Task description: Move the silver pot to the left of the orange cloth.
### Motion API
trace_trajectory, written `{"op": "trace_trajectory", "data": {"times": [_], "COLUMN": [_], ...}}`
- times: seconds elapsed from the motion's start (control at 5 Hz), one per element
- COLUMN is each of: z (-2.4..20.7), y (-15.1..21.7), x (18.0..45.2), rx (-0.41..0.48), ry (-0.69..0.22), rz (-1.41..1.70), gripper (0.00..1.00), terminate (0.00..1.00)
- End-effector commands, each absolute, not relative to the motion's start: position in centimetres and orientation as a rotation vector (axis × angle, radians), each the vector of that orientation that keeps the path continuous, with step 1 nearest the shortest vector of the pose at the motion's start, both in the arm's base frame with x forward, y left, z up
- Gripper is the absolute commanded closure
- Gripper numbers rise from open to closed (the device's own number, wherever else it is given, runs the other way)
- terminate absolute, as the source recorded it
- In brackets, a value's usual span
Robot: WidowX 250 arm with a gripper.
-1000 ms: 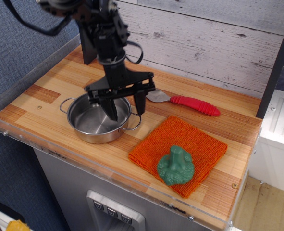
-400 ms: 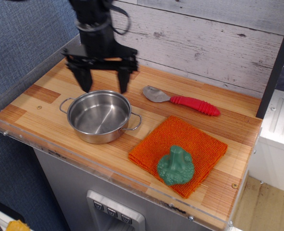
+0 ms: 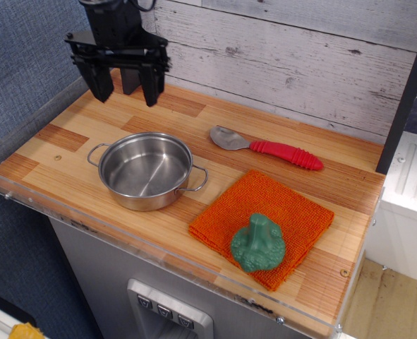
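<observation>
Setting: mock kitchen station built as a robot test rig. Evidence: wooden butcher-block counter (image 3: 81, 127) edged with a clear acrylic lip; whitewashed plank back wall (image 3: 300, 56); blue textured side panel (image 3: 25, 63); grey cabinet front below with a small button panel (image 3: 169, 314). Kitchen props on the counter: silver pot (image 3: 146, 170), red-handled spoon (image 3: 268, 147), orange cloth (image 3: 264, 224), green broccoli toy (image 3: 258, 244). Black robot tool (image 3: 125, 85) overhead.
</observation>
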State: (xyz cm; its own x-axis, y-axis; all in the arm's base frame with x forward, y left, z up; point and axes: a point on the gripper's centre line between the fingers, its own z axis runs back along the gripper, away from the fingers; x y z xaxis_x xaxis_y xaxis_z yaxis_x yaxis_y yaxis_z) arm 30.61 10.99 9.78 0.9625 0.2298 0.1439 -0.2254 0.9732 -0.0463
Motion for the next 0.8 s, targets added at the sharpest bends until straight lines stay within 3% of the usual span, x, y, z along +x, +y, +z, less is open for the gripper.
{"op": "trace_trajectory", "data": {"times": [0.0,0.4,0.6], "z": [12.06,11.80,11.80], "y": [13.84,14.78,14.78], "x": [31.54,31.76,31.76], "rx": [0.050,0.061,0.061], "ry": [-0.216,-0.219,-0.219], "rz": [0.192,0.191,0.191], "gripper": [0.00,0.00,0.00], "terminate": [0.00,0.00,1.00]}}
